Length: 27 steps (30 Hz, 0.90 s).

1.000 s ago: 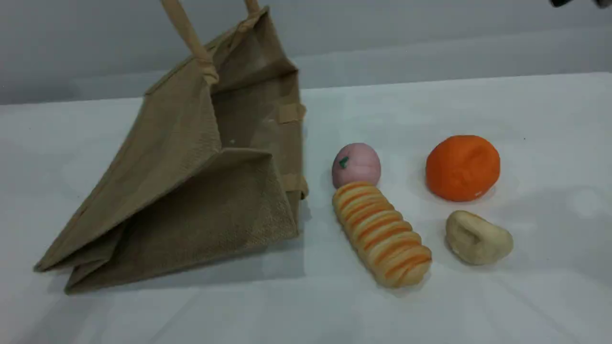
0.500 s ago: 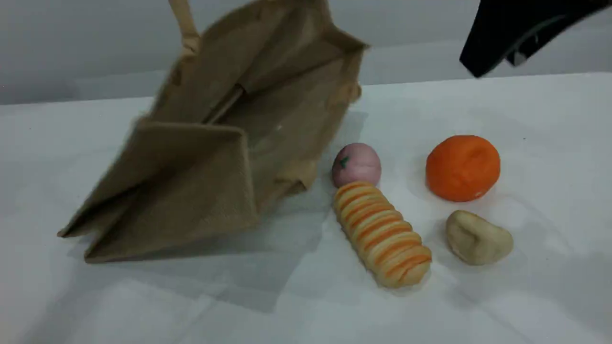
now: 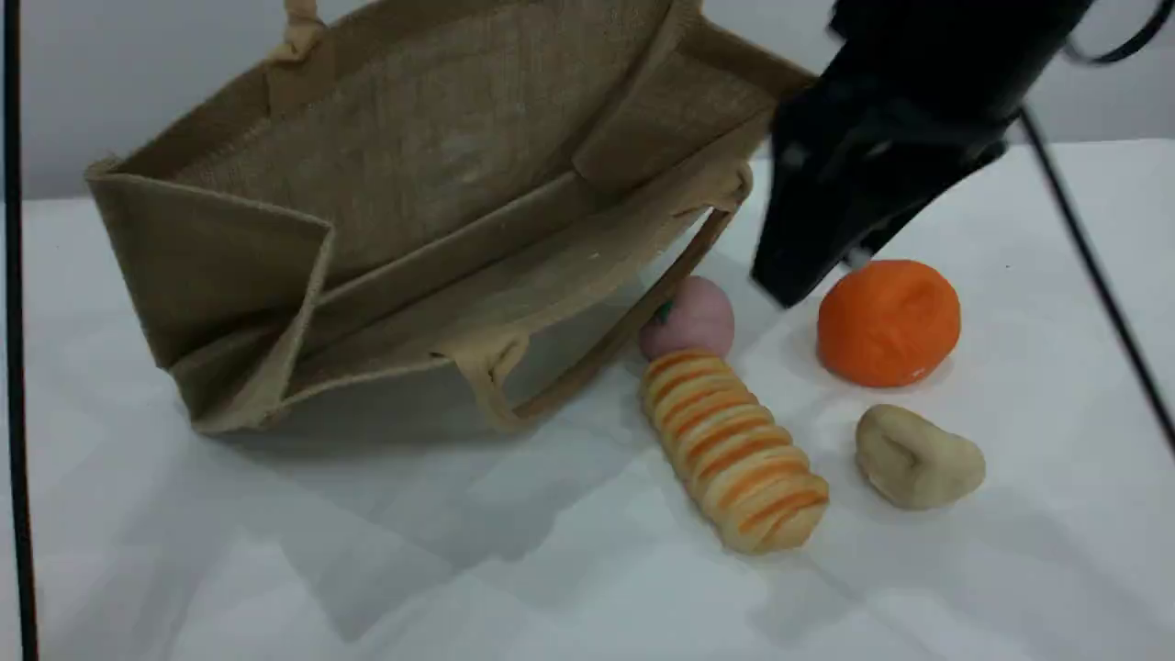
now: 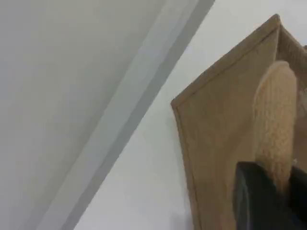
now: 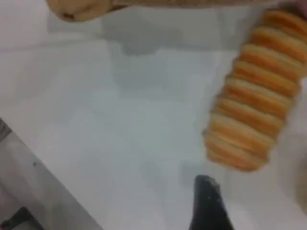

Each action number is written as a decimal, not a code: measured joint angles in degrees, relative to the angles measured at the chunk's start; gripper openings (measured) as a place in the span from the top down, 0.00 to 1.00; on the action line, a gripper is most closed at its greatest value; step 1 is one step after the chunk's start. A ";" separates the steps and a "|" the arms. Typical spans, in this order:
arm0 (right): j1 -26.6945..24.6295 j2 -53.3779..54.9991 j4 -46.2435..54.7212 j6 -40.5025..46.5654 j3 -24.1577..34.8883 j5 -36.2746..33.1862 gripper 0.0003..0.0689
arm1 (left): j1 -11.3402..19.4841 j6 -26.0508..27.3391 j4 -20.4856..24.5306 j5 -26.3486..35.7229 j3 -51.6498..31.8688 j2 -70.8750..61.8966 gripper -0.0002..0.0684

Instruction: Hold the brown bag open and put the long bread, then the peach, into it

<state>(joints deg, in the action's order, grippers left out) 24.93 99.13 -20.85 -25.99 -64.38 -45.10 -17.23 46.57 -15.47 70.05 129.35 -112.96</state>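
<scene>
Scene view: left claw (image 4: 268, 201) pinches brown bag (image 3: 431, 211) handle (image 4: 274, 120); right claw (image 3: 789, 275) spread. Long bread (image 3: 734, 450) looks soft; grab it mid-length, gently.

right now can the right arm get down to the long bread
Probably yes. The right gripper hangs open above the table, and the long bread lies uncovered, touching only the peach at its far end.

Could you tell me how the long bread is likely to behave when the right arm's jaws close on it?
The long bread looks soft and ridged, so it would probably squash a little rather than slip. Its rounded, elongated shape suggests it may roll sideways if nudged. Gripped near one end, it might sag.
</scene>
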 joint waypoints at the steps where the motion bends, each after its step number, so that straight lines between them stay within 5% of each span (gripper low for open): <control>1: 0.76 0.77 -0.01 0.00 0.00 0.68 0.44 | 0.00 0.00 0.00 0.00 0.00 0.00 0.85; 27: 2.66 18.19 -3.49 0.36 -0.05 18.66 0.44 | 0.00 -0.57 -2.77 -0.07 0.00 0.00 0.85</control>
<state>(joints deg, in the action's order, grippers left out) 27.59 117.33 -24.34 -25.63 -64.43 -26.44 -17.23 46.00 -18.24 69.99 129.35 -112.96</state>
